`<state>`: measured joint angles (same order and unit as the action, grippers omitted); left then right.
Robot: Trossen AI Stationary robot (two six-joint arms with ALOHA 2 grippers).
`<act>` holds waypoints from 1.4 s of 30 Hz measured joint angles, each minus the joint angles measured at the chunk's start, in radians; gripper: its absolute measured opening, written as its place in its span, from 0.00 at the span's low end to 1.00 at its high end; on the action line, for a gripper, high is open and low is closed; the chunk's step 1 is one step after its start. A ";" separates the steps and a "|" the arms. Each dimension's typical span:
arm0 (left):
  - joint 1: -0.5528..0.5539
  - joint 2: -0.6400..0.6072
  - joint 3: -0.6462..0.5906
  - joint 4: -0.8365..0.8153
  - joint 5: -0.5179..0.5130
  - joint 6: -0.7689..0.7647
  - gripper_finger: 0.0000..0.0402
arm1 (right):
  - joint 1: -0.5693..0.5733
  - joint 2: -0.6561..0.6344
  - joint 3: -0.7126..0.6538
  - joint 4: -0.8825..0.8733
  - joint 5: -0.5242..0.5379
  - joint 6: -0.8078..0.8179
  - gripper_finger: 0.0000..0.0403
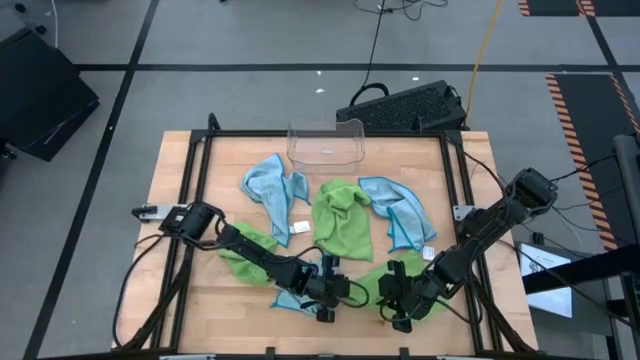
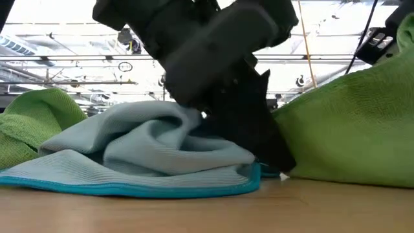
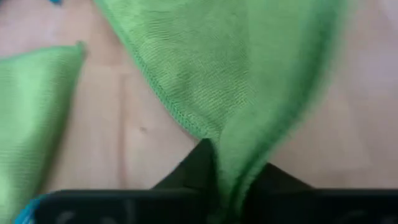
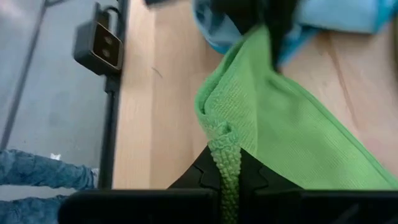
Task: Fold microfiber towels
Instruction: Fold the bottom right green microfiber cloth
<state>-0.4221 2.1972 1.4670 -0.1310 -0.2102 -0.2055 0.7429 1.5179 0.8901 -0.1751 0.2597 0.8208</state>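
Note:
A lime green towel (image 1: 405, 283) is held up at the table's near edge, right of centre. My left gripper (image 1: 345, 290) is shut on its left side and my right gripper (image 1: 392, 298) is shut on its near edge. A light blue towel (image 1: 292, 300) lies bunched under my left gripper; it fills the front of the low view (image 2: 149, 155). Another green towel (image 1: 245, 255) lies under my left arm. Farther back lie two more blue towels (image 1: 275, 185), (image 1: 395, 210) and a green one (image 1: 340, 220). My left gripper pinches the green towel between its two fingers at a gathered fold (image 3: 239, 152). The cloth fans out from the fingers over the wood. One layer or several, I cannot tell. My right gripper pinches the same towel's bunched, hemmed edge (image 4: 225, 149) between its two fingers. The cloth spreads away from the fingers toward my left gripper (image 4: 273, 25), held up with its lower edge near the wood.
A clear plastic bin (image 1: 325, 142) stands at the table's far edge, centre. A black frame (image 1: 195, 170) runs around the wooden top. A dark keyboard-like unit (image 1: 405, 105) lies beyond the far edge. A person's jeans-clad leg (image 4: 37, 171) shows beside the table's near edge.

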 joint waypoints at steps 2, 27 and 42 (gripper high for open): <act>0.003 -0.024 0.000 -0.011 0.029 -0.062 0.03 | -0.003 -0.017 0.000 -0.017 0.000 0.031 0.00; 0.170 -0.499 0.001 -0.182 -0.026 -0.209 0.03 | -0.262 -0.588 0.000 -0.281 0.165 -0.106 0.00; 0.110 -0.493 0.002 -0.145 0.087 -0.359 0.02 | -0.254 -0.691 -0.031 -0.248 -0.111 -0.061 0.00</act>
<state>-0.3126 1.7039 1.4693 -0.2756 -0.1234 -0.5648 0.4891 0.8270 0.8594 -0.4235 0.1490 0.7599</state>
